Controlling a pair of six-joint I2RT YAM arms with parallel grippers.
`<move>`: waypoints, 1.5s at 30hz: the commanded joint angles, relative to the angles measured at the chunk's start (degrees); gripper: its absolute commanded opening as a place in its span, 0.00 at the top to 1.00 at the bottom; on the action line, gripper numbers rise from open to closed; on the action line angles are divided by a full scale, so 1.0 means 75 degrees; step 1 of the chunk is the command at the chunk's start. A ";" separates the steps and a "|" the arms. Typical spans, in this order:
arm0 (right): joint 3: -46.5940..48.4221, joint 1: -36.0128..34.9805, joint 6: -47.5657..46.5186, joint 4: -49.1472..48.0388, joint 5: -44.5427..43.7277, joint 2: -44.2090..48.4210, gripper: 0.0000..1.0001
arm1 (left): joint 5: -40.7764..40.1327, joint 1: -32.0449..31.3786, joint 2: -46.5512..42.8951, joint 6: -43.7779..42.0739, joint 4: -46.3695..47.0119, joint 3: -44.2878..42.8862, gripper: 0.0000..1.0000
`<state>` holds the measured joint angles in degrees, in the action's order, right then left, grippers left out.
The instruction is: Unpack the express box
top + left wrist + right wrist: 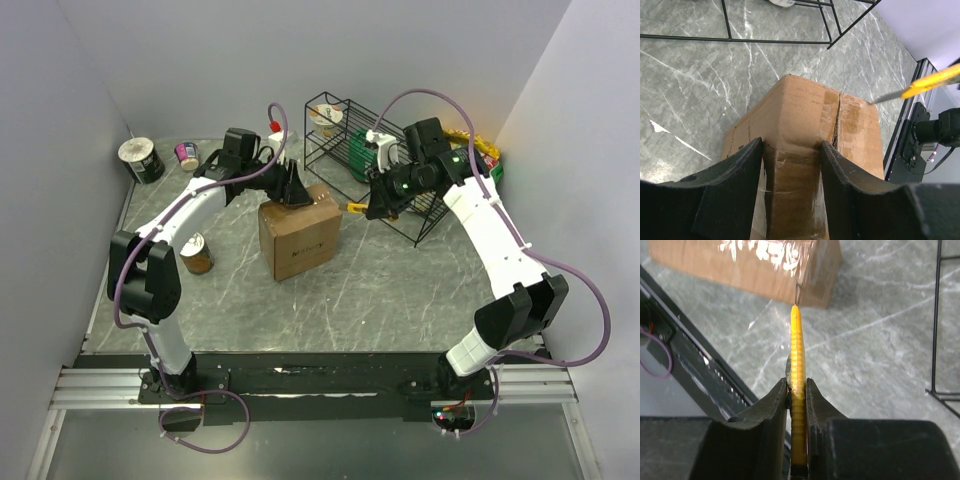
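Observation:
The express box, a brown taped carton, stands mid-table. My left gripper reaches down over its far top edge. In the left wrist view the left gripper has both black fingers pressed against the cardboard, which fills the gap between them, so it is shut on the express box. The box's top seam runs just right of that grip. My right gripper is shut on a yellow utility knife. The right gripper holds the knife with its blade tip close to the box, just short of the cardboard.
A black wire rack with a green item stands behind the box, by the right arm. A tin can lies left of the box. A larger tin, a small purple can and a white bottle sit at the back left.

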<state>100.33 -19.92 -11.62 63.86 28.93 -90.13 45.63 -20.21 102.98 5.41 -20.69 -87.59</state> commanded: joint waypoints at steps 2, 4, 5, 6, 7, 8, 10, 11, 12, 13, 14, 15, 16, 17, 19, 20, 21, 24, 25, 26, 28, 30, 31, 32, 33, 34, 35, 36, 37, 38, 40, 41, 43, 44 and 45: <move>0.0777 0.0334 -0.0549 0.1622 0.0011 0.0240 1.00 | -0.1173 -0.0165 0.0367 -0.0428 -0.1120 0.0523 0.51; 0.1187 0.0546 -0.0490 0.1401 0.0115 0.0135 1.00 | -0.1173 -0.0165 0.0344 -0.0475 -0.1144 0.0534 0.51; 0.1386 0.0663 -0.0467 0.1238 0.0174 0.0041 1.00 | -0.1173 -0.0177 0.0309 -0.0475 -0.1132 0.0558 0.51; 0.1411 0.0676 -0.0351 0.0656 0.0139 0.0029 1.00 | -0.1185 -0.0177 0.0285 -0.0475 -0.1109 0.0581 0.51; 0.1423 0.0676 -0.0268 0.0360 0.0104 0.0029 1.00 | -0.1220 -0.0188 0.0273 -0.0510 -0.1120 0.0581 0.50; 0.1411 0.0653 -0.0175 0.0021 0.0116 -0.0006 1.00 | -0.1243 -0.0223 0.0215 -0.0557 -0.1155 0.0570 0.50; 0.1423 0.0606 0.0130 -0.0800 0.0011 -0.0076 1.00 | -0.1255 -0.0247 0.0180 -0.0616 -0.1226 0.0570 0.50; 0.1481 0.0536 0.0177 -0.0989 -0.0175 -0.0216 1.00 | -0.1267 -0.0270 0.0156 -0.0627 -0.1249 0.0581 0.50; 0.1597 0.0419 0.0213 -0.1083 -0.0259 -0.0345 1.00 | -0.1244 -0.0271 0.0145 -0.0639 -0.1261 0.0581 0.50; 0.1738 0.0348 0.0236 -0.1084 -0.0306 -0.0486 1.00 | -0.1267 -0.0282 0.0133 -0.0639 -0.1284 0.0616 0.50; 0.2029 0.0348 0.0294 -0.1061 -0.0306 -0.0754 1.00 | -0.1267 -0.0282 0.0098 -0.0639 -0.1296 0.0628 0.50; 0.2148 0.0267 0.0341 -0.1003 -0.0329 -0.0884 1.00 | -0.1290 -0.0294 0.0074 -0.0639 -0.1308 0.0640 0.50; 0.2231 0.0231 0.0342 -0.0909 -0.0364 -0.0978 1.00 | -0.1291 -0.0294 0.0063 -0.0639 -0.1308 0.0675 0.50; 0.2301 0.0184 0.0342 -0.0874 -0.0365 -0.1130 1.00 | -0.1291 -0.0306 0.0028 -0.0639 -0.1308 0.0687 0.50; 0.2267 0.0044 0.0365 -0.0885 -0.0306 -0.1167 1.00 | -0.1302 -0.0306 0.0004 -0.0639 -0.1308 0.0710 0.50; 0.2243 -0.0038 0.0354 -0.0827 -0.0306 -0.1190 1.00 | -0.1337 -0.0306 -0.0019 -0.0639 -0.1296 0.0722 0.50; 0.2232 -0.0097 0.0307 -0.0803 -0.0306 -0.1202 1.00 | -0.1326 -0.0306 -0.0031 -0.0639 -0.1285 0.0733 0.50; 0.2161 -0.0331 0.0225 -0.0651 -0.0318 -0.1225 1.00 | -0.1326 -0.0306 -0.0031 -0.0639 -0.1261 0.0769 0.50; 0.2150 -0.0448 0.0202 -0.0616 -0.0295 -0.1225 1.00 | -0.1314 -0.0306 -0.0031 -0.0639 -0.1261 0.0757 0.50; 0.2068 -0.0484 0.0166 -0.0581 -0.0271 -0.1214 1.00 | -0.1314 -0.0306 -0.0031 -0.0639 -0.1250 0.0769 0.50; 0.1986 -0.0531 0.0178 -0.0545 -0.0329 -0.1179 1.00 | -0.1314 -0.0306 -0.0031 -0.0639 -0.1238 0.0769 0.50; 0.1904 -0.0613 0.0154 -0.0510 -0.0423 -0.1155 1.00 | -0.1302 -0.0306 -0.0031 -0.0639 -0.1238 0.0769 0.50; 0.1857 -0.0636 0.0178 -0.0522 -0.0516 -0.1143 1.00 | -0.1302 -0.0306 -0.0031 -0.0639 -0.1249 0.0769 0.50; 0.1822 -0.0625 0.0213 -0.0522 -0.0668 -0.1120 1.00 | -0.1291 -0.0306 -0.0043 -0.0639 -0.1249 0.0769 0.50; 0.1810 -0.0625 0.0236 -0.0557 -0.0786 -0.1108 1.00 | -0.1302 -0.0306 -0.0043 -0.0639 -0.1249 0.0780 0.50; 0.1810 -0.0625 0.0271 -0.0557 -0.0914 -0.1096 1.00 | -0.1302 -0.0306 -0.0055 -0.0639 -0.1238 0.0804 0.50; 0.1810 -0.0625 0.0353 -0.0569 -0.1159 -0.1096 1.00 | -0.1302 -0.0306 -0.0055 -0.0639 -0.1238 0.0815 0.50; 0.1821 -0.0613 0.0400 -0.0557 -0.1231 -0.1085 1.00 | -0.1302 -0.0306 -0.0066 -0.0639 -0.1238 0.0816 0.50; 0.1833 -0.0613 0.0412 -0.0545 -0.1267 -0.1085 1.00 | -0.1302 -0.0317 -0.0066 -0.0639 -0.1238 0.0804 0.50; 0.1868 -0.0613 0.0447 -0.0522 -0.1337 -0.1085 1.00 | -0.1314 -0.0317 -0.0066 -0.0639 -0.1249 0.0815 0.50; 0.1868 -0.0590 0.0459 -0.0452 -0.1268 -0.1050 1.00 | -0.1326 -0.0317 -0.0066 -0.0639 -0.1249 0.0804 0.50; 0.1857 -0.0578 0.0482 -0.0440 -0.1198 -0.1061 1.00 | -0.1337 -0.0317 -0.0055 -0.0639 -0.1249 0.0804 0.50; 0.1775 -0.0531 0.0529 -0.0335 -0.0998 -0.1038 1.00 | -0.1326 -0.0317 -0.0066 -0.0639 -0.1261 0.0792 0.50; 0.1728 -0.0508 0.0553 -0.0323 -0.0940 -0.1015 1.00 | -0.1326 -0.0317 -0.0066 -0.0639 -0.1261 0.0792 0.50; 0.1681 -0.0496 0.0541 -0.0299 -0.0835 -0.1014 1.00 | -0.1337 -0.0317 -0.0066 -0.0639 -0.1261 0.0792 0.50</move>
<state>113.67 -24.38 -8.54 60.40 20.97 -100.44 41.69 -21.15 99.96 3.81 -20.62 -85.08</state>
